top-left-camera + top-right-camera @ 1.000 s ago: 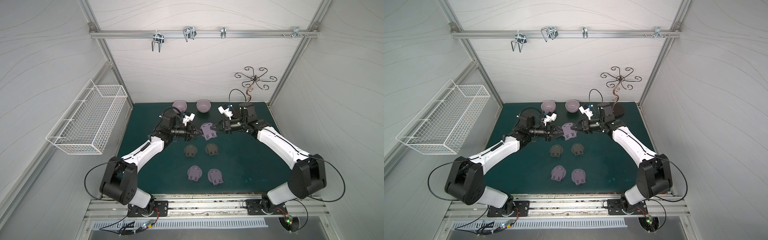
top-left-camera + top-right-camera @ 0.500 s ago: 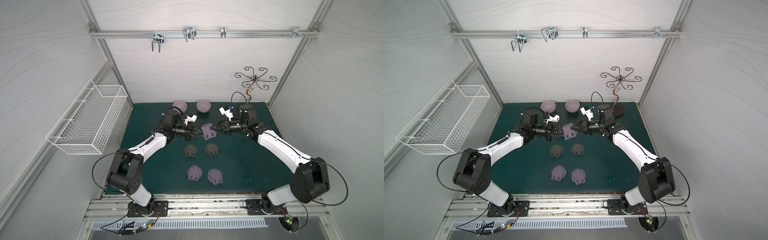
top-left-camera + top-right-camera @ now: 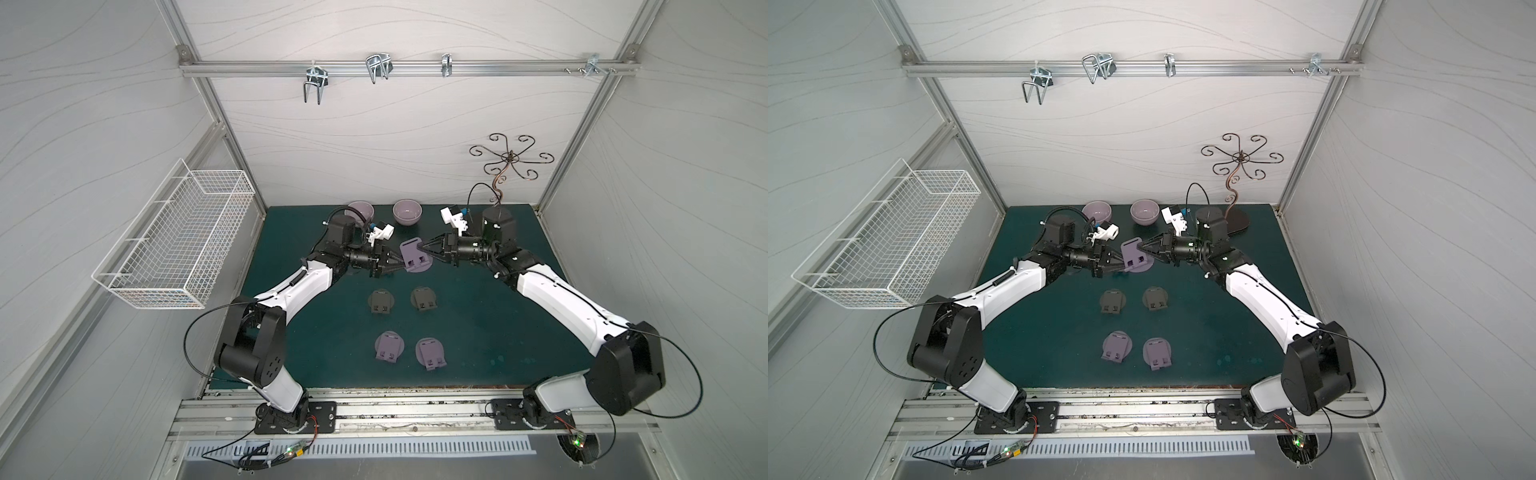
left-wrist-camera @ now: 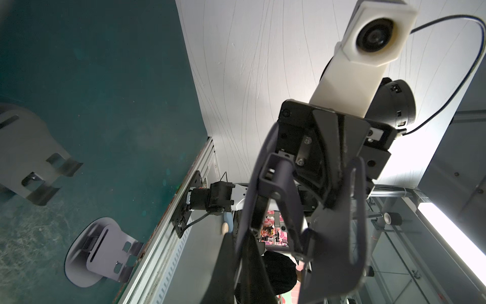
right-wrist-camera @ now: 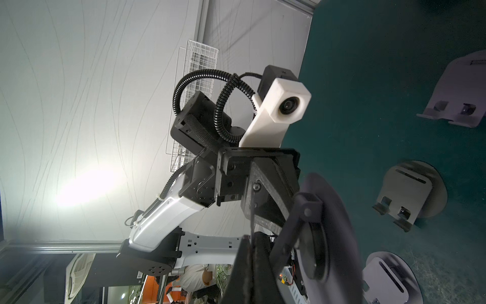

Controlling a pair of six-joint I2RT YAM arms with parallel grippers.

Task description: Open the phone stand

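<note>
Left arm (image 3: 299,286) swung inward — left fingers (image 3: 388,269) and right fingers (image 3: 434,251) closed on purple phone stand (image 3: 413,257)

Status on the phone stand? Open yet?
Done: the purple round-based phone stand is lifted off the green mat, pinched between the left gripper and right gripper. In hand: its plate looks swung partly off the base, hinge arm showing in the wrist views. Left: finish spreading, set it down.

The phone stand (image 3: 414,258) looks matt plastic, the basket (image 3: 178,245) white wire.
</note>
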